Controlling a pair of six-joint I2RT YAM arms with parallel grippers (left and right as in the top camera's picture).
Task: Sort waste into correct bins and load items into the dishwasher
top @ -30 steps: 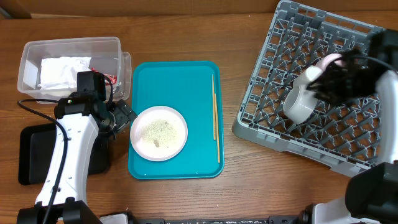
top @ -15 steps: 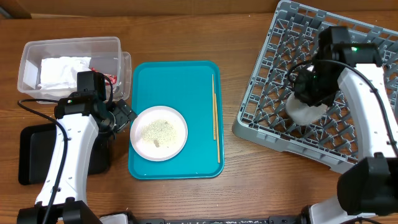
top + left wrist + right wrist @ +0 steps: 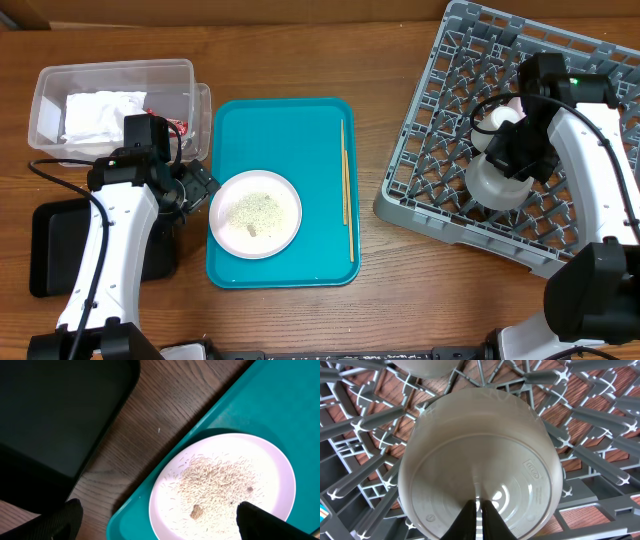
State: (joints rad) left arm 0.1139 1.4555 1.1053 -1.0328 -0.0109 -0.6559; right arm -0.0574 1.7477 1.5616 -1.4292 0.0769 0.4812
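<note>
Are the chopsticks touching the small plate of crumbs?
Apart. The overhead view shows a bare strip of teal tray between the small plate and the chopsticks.

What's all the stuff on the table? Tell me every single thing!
clear tub: one, see-through, back left
napkin: one, white, crumpled, in the tub
wrapper: one, red, at the tub's right end
black tray: one, front left
teal tray: one, middle
plate: one, pale, on the teal tray
rice crumbs: many, pale, on the plate
chopsticks: a pair, wooden, on the teal tray's right side
dish rack: one, grey, right
bowl: one, white, upside down in the rack
smaller white dish: one, behind the bowl, partly hidden
left gripper: open, over the plate's edge
right gripper: shut, over the bowl's base
</note>
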